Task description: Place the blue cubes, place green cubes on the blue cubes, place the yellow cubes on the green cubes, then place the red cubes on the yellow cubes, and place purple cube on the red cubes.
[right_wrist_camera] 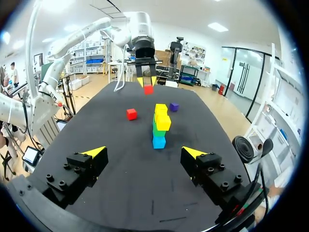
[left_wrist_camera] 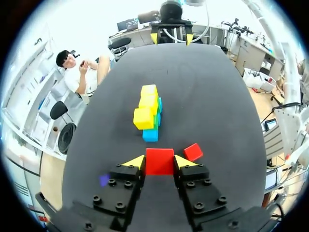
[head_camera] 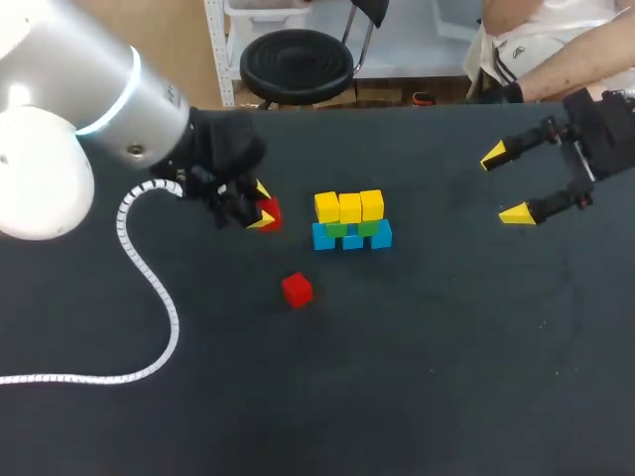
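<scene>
Blue cubes: three blue cubes (head_camera: 352,239) lie in a row near the middle of the table (head_camera: 446,377), spaced slightly apart and forming the bottom layer.
Green cubes: green cubes (head_camera: 338,228) sit on the blue row; two show in the head view, their tops mostly covered by the layer above.
Yellow cubes: three yellow cubes (head_camera: 349,206) rest in a row on the green ones, making the top of the stack.
Held red cube: the held red cube (left_wrist_camera: 159,161) is between the two yellow tips of the left gripper (left_wrist_camera: 160,161), beside the stack on the left arm's side; it hangs well above the table.
Left gripper: clenched on the held red cube, one fingertip against each of two opposite faces.
Loose red cube: the loose red cube (head_camera: 296,289) lies alone on the table, near the stack and apart from both grippers.
Purple cube: the purple cube (right_wrist_camera: 174,106) sits on the table beyond the stack as seen from the right wrist, apart from it.
Right gripper: the right gripper (head_camera: 504,185) is well apart from the stack on the right side, fingers spread wide with nothing between them.
Cable: a white coiled cable (head_camera: 149,288) curves across the table under the left arm.
</scene>
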Controlling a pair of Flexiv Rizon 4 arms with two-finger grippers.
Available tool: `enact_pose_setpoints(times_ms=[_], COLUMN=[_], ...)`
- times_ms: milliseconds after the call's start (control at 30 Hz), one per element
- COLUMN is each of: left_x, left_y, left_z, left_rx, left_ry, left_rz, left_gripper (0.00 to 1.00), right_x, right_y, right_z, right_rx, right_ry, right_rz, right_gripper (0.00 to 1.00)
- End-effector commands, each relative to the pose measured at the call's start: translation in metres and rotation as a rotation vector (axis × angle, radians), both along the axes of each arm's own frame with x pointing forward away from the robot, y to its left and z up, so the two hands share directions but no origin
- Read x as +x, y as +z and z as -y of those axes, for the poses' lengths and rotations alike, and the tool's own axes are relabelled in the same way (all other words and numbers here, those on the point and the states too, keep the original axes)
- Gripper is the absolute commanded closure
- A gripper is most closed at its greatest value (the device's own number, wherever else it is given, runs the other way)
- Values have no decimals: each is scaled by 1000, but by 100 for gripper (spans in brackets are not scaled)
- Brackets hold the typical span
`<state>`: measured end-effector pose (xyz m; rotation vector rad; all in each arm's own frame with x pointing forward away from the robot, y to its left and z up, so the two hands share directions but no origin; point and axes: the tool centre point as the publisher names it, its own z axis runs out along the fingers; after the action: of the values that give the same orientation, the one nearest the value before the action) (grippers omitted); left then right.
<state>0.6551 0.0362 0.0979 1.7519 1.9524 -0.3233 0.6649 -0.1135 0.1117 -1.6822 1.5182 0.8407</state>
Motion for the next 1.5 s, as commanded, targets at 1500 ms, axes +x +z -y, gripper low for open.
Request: enact_pose_setpoints(times_ms=[1500], left_x=[-9], left_y=[23], left_z=[11], left_rx=[62], left_ry=[-60], left_rz=[-17], left_gripper=[100], right_x=[0], right_y=[0], right_z=[0], right_rx=[1], right_ry=[0], right_rz=[1], right_gripper=[0])
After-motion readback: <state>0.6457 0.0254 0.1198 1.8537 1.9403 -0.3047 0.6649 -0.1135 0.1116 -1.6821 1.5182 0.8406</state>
